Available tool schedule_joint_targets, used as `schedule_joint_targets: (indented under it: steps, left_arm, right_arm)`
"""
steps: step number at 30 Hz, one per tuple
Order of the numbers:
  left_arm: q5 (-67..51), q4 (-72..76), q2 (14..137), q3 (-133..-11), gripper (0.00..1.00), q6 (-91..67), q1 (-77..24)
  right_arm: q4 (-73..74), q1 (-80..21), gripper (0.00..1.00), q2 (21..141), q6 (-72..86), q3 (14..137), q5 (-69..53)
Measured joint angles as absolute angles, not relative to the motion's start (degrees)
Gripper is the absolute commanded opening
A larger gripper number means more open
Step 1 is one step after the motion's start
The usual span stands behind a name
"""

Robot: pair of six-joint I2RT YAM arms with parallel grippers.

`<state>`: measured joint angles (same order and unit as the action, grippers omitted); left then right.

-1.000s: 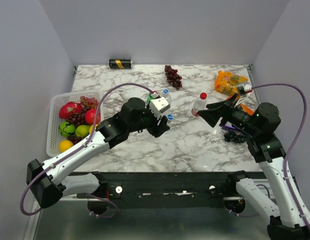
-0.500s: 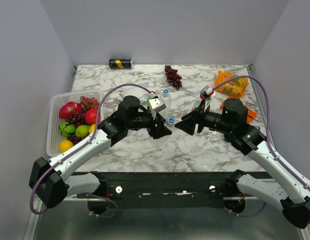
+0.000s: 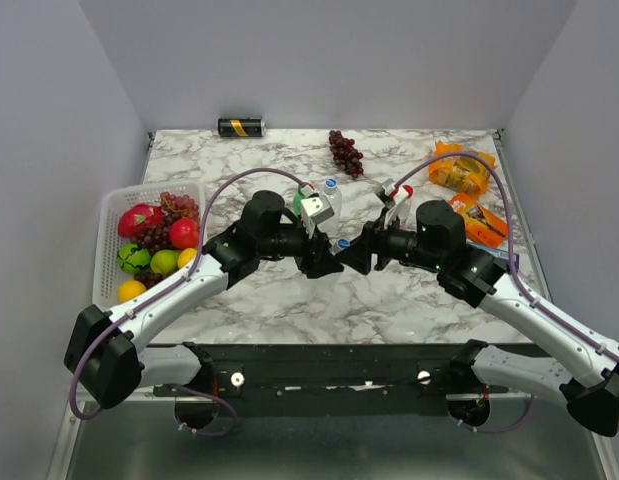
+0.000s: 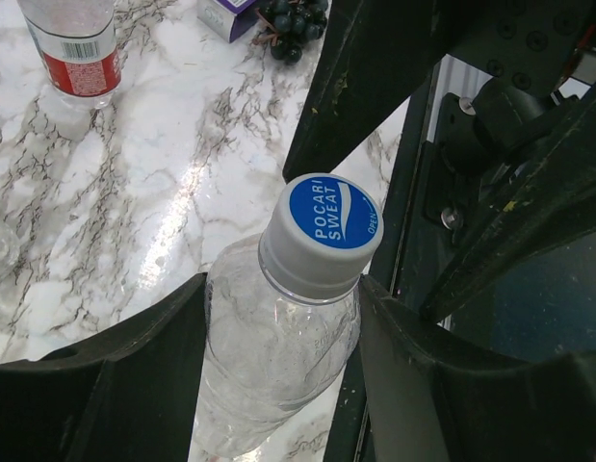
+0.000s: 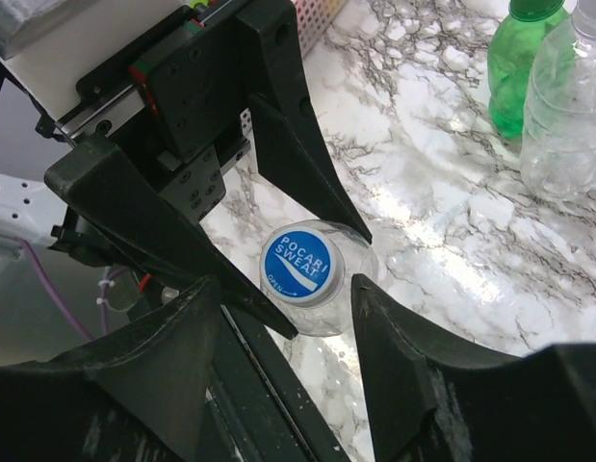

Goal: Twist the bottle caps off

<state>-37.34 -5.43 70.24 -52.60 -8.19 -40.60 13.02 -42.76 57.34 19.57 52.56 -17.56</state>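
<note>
Your left gripper [image 4: 283, 298]: jaws closed against the body of a clear bottle [image 4: 278, 366]. The bottle's blue-topped cap [image 4: 326, 226] faces your right gripper [image 5: 283, 289], whose jaws stand apart on either side of the cap with a gap showing. Held bottle: over the white marble table [image 3: 389, 290], near its centre. Green bottle [image 5: 524, 67] and second clear bottle [image 5: 572, 115]: upright together, 12 o'clock of the grippers. Red-label bottle [image 4: 76, 53]: 1 o'clock. Fruit basket [image 3: 102, 255]: 9 o'clock. Can [image 3: 241, 127], grapes [image 3: 345, 152]: far edge. Plain grey walls [image 3: 319, 60]: three sides.
</note>
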Motion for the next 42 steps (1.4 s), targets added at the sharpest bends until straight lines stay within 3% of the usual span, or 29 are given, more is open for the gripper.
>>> schedule_joint_targets:
  steps: [14,32,38,42]
  left_arm:
    - [-37.85,-4.75,70.35,-52.58,0.65,-8.6,-40.62]
    - [-38.0,-4.78,70.59,-52.58,0.66,-8.69,-40.62]
    - [-38.0,-4.93,70.63,-52.56,0.65,-8.84,-40.62]
    - [-37.98,-5.48,70.7,-52.56,0.66,-8.91,-40.62]
  right_arm:
    - [12.1,-43.2,0.56,55.83,20.53,52.42,-11.42]
    - [9.5,-43.94,0.51,57.76,21.54,52.4,-13.5]
    - [9.45,-44.31,0.41,58.87,21.52,52.4,-13.54]
    - [9.52,-44.31,0.17,59.16,21.21,52.4,-13.52]
